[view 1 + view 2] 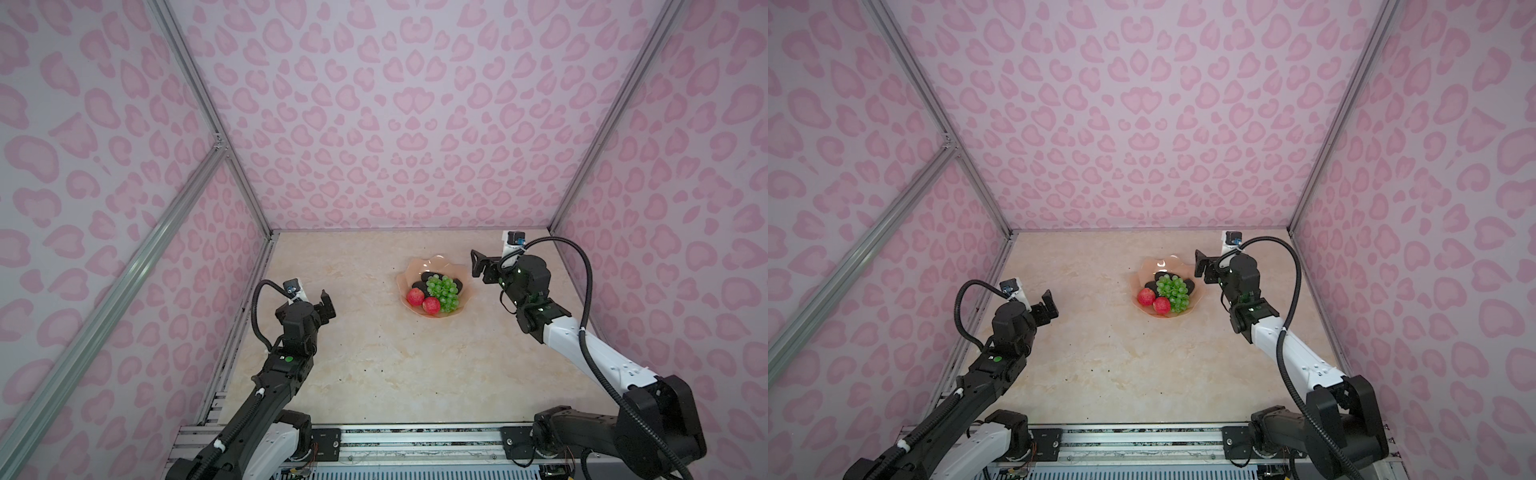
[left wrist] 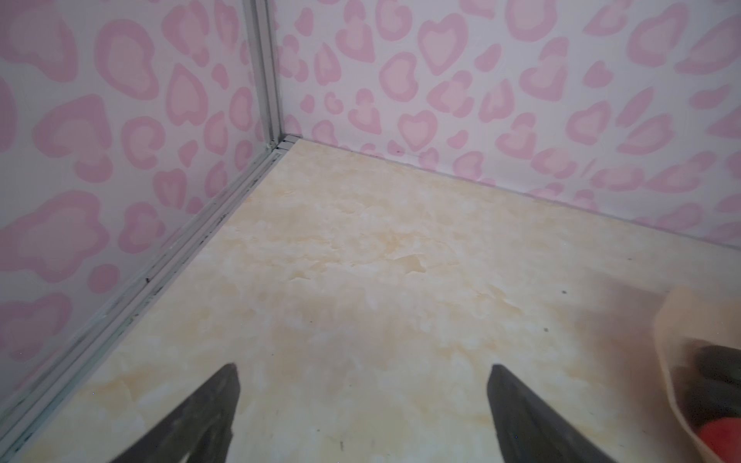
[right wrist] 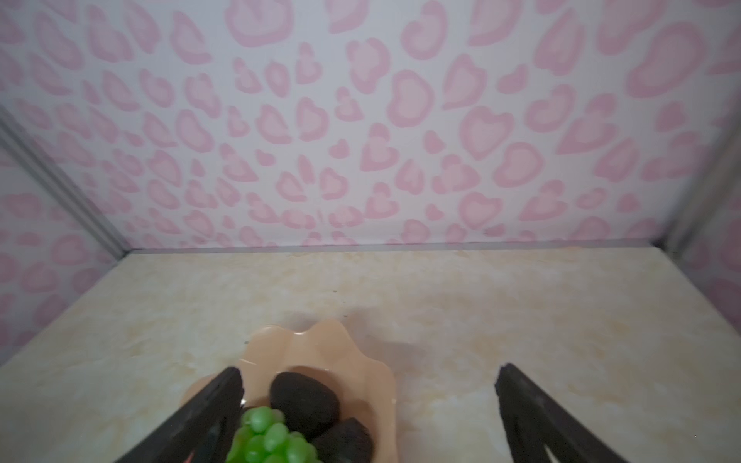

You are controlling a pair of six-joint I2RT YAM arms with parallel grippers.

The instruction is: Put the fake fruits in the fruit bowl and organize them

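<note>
The peach-pink fruit bowl (image 1: 419,264) (image 1: 1152,266) stands right of the table's middle. In it lie the green grapes (image 1: 444,292) (image 1: 1173,292), two red fruits (image 1: 415,296) (image 1: 431,306) at its near-left side, and dark avocados (image 1: 430,276) partly under the grapes. My right gripper (image 1: 477,266) (image 1: 1200,266) hovers open just right of the bowl, empty. The right wrist view has the bowl (image 3: 320,344), an avocado (image 3: 302,401) and the grapes (image 3: 272,439) by one finger of that gripper (image 3: 369,377). My left gripper (image 1: 328,305) (image 2: 363,373) is open and empty, well left of the bowl (image 2: 673,320).
Pink patterned walls with aluminium posts (image 1: 245,178) enclose the marble-look table (image 1: 374,365) on three sides. A metal rail (image 1: 415,440) runs along the near edge between the two arm bases. Small dark specks dot the tabletop.
</note>
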